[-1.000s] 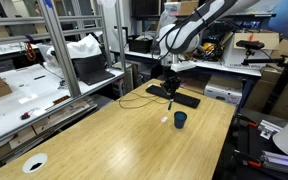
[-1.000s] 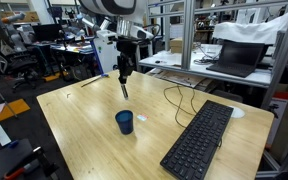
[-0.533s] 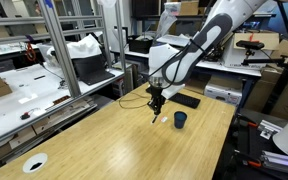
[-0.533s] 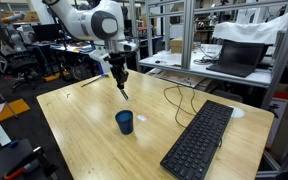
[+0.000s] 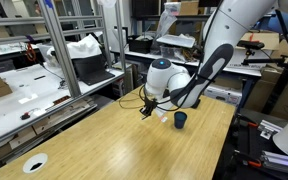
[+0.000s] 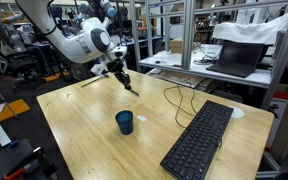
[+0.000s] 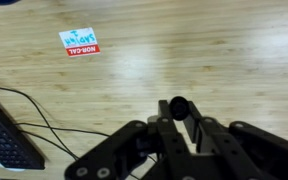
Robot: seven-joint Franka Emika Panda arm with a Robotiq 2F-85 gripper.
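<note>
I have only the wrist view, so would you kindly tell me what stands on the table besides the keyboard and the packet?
Observer: A blue cup stands upright on the table, apart from both the tool and the keyboard.
Operator: Thank you. Is anything else lying on it?
Observer: A white round object lies near a corner, far from the tool.
Operator: And how does the tool sit?
Observer: It is tilted and shut on a black marker, which slants down toward the table.
</note>
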